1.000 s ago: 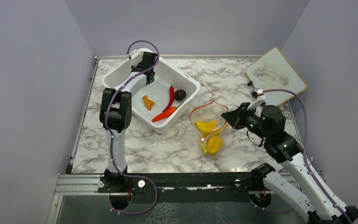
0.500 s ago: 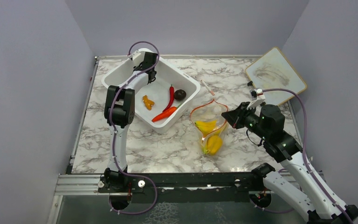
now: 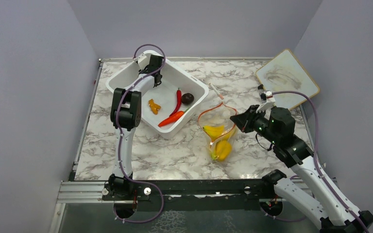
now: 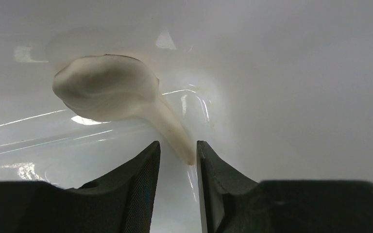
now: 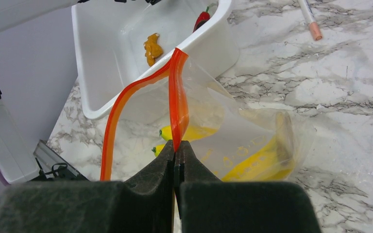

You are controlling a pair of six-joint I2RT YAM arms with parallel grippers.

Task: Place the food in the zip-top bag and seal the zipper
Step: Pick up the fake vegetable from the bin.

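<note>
The clear zip-top bag [image 3: 217,127] lies right of the tub with its mouth open; a yellow banana [image 3: 214,131] and a yellow pepper [image 3: 222,149] are inside. My right gripper [image 3: 236,120] is shut on the red-orange zipper [image 5: 178,97] and holds the rim up; the banana [image 5: 264,158] shows through the plastic. A red chili [image 3: 178,101], a carrot [image 3: 171,118], a dark brown fruit [image 3: 187,98] and orange bits [image 3: 154,106] lie in the tub. My left gripper [image 3: 156,79] is in the tub's far corner, narrowly open [image 4: 178,155], with the thin tip of a cream-white piece [image 4: 107,87] between its fingers.
The white tub [image 3: 201,87] stands at the back left and also shows in the right wrist view [image 5: 92,73]. A white-and-red pen [image 3: 216,91] lies behind the bag. A wood-framed whiteboard [image 3: 286,77] leans at the back right.
My left arm's elbow has shifted right while its gripper has moved down in the tub's far corner. My right gripper has stayed almost still with the bag's rim.
</note>
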